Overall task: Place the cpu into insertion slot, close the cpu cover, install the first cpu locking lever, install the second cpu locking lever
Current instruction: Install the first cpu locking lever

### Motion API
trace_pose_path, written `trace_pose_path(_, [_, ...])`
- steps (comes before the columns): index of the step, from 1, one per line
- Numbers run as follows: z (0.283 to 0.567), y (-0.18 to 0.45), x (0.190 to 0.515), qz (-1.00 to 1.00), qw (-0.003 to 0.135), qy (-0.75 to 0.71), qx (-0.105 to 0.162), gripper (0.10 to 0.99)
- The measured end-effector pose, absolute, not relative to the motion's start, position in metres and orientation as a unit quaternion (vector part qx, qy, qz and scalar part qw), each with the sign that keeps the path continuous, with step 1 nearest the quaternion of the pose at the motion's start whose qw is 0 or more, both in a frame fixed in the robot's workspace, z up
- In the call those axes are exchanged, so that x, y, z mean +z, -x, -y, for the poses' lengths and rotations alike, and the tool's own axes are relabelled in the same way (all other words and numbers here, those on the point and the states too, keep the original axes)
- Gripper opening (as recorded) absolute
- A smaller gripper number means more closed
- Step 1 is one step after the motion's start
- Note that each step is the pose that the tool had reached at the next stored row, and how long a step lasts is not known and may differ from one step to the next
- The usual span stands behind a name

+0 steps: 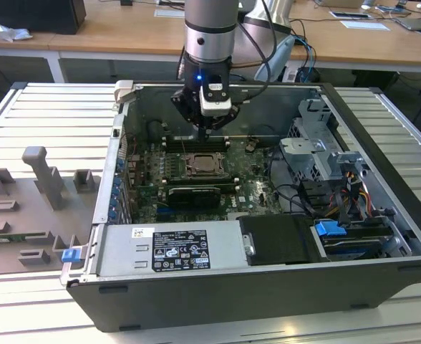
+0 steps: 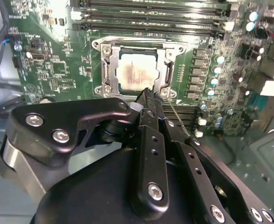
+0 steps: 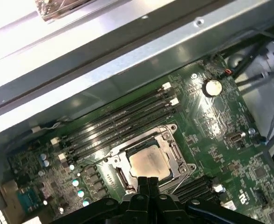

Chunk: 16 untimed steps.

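Currently the gripper [image 3: 148, 181] hangs with fingers pressed together, gripping nothing, over one edge of the insertion slot [image 3: 170, 129]. The cpu [image 3: 148, 162] lies seated inside, framed by the lowered cpu cover [image 3: 176, 153], mid-motherboard [image 3: 211, 121].

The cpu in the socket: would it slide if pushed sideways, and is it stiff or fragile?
The cpu probably would not slide: it lies flat with the cpu cover framing its edges. Its metal top looks rigid, so it should not flex. Small and thin, it is likely light.
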<state>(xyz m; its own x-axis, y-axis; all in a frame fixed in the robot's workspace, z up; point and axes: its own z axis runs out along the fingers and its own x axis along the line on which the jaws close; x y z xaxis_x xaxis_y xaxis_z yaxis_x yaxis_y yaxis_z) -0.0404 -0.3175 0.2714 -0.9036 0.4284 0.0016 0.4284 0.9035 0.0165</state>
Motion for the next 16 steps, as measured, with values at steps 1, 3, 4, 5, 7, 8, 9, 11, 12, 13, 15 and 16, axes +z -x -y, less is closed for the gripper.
trace_pose_path(1, [0.3176,0.0404,0.2713,-0.977,0.001,-0.215,0.008,0.106])
trace_pose_path(3, [0.3176,0.0403,0.2714,-0.979,0.001,-0.202,0.008,0.106])
trace_pose_path(4, [0.3176,0.0403,0.2714,-0.980,0.001,-0.197,0.008,0.106])
trace_pose_path(5, [0.3176,0.0404,0.2714,-0.982,0.001,-0.189,0.008,0.106])
trace_pose_path(7, [0.3176,0.0404,0.2714,-0.984,0.001,-0.178,0.008,0.106])
trace_pose_path(8, [0.3176,0.0403,0.2714,-0.985,0.001,-0.170,0.008,0.106])
trace_pose_path(9, [0.3176,0.0403,0.2714,-0.986,0.001,-0.165,0.008,0.106])
trace_pose_path(11, [0.3176,0.0404,0.2714,-0.988,0.001,-0.153,0.008,0.106])
trace_pose_path(12, [0.3176,0.0403,0.2714,-0.989,0.000,-0.145,0.008,0.106])
trace_pose_path(13, [0.3176,0.0403,0.2714,-0.991,0.000,-0.137,0.009,0.106])
trace_pose_path(15, [0.3176,0.0404,0.2714,-0.992,0.000,-0.124,0.009,0.106])
trace_pose_path(16, [0.3176,0.0404,0.2714,-0.993,0.000,-0.115,0.009,0.106])
